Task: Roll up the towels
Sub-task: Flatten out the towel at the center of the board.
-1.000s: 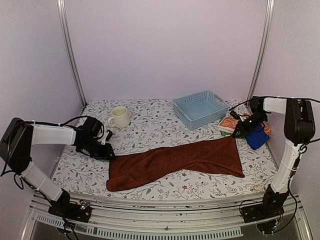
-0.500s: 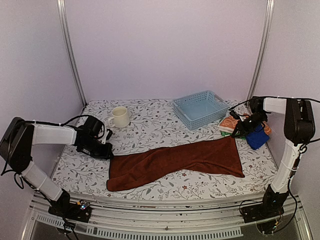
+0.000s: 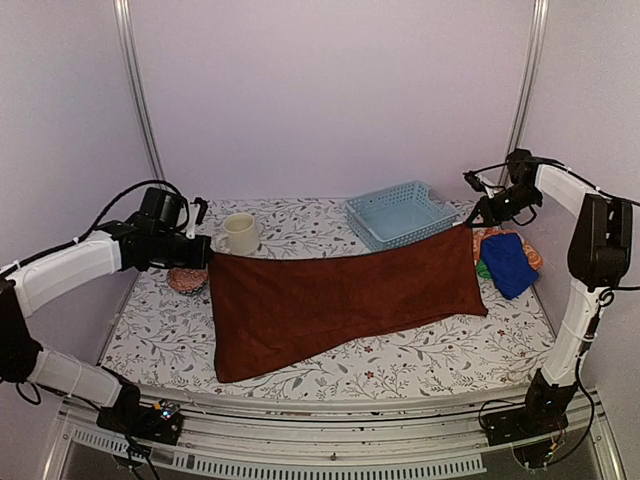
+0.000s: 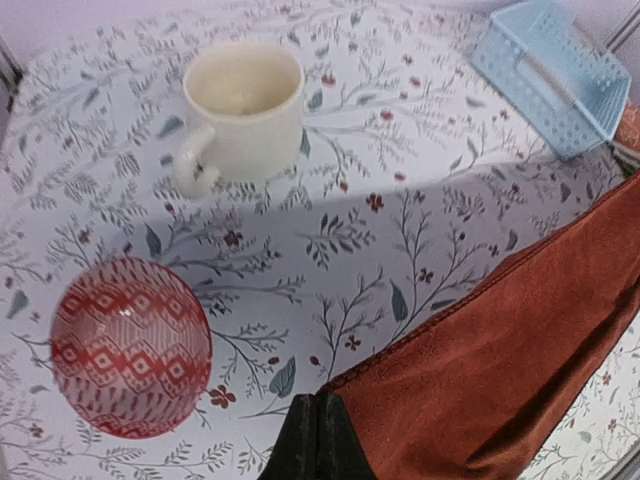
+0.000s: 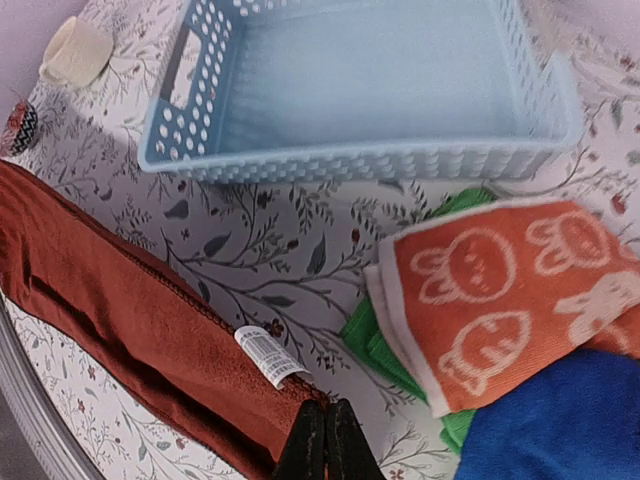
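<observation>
A rust-brown towel (image 3: 335,300) hangs stretched across the table, its far edge lifted and its near edge on the cloth. My left gripper (image 3: 205,257) is shut on its far left corner (image 4: 345,385). My right gripper (image 3: 470,222) is shut on the far right corner (image 5: 300,395), next to a white label (image 5: 268,357). A blue towel (image 3: 508,265) lies at the right on an orange white-patterned towel (image 5: 500,290) and a green towel (image 5: 375,345).
A pale blue lattice basket (image 3: 403,216) stands at the back right. A cream mug (image 3: 239,233) sits at the back left, and a red patterned bowl (image 3: 187,279) stands upright under my left arm.
Both grippers rose and moved back with the brown towel's far corners, so it went from a flat strip to a spread, lifted sheet. The left jaws closed on their corner.
</observation>
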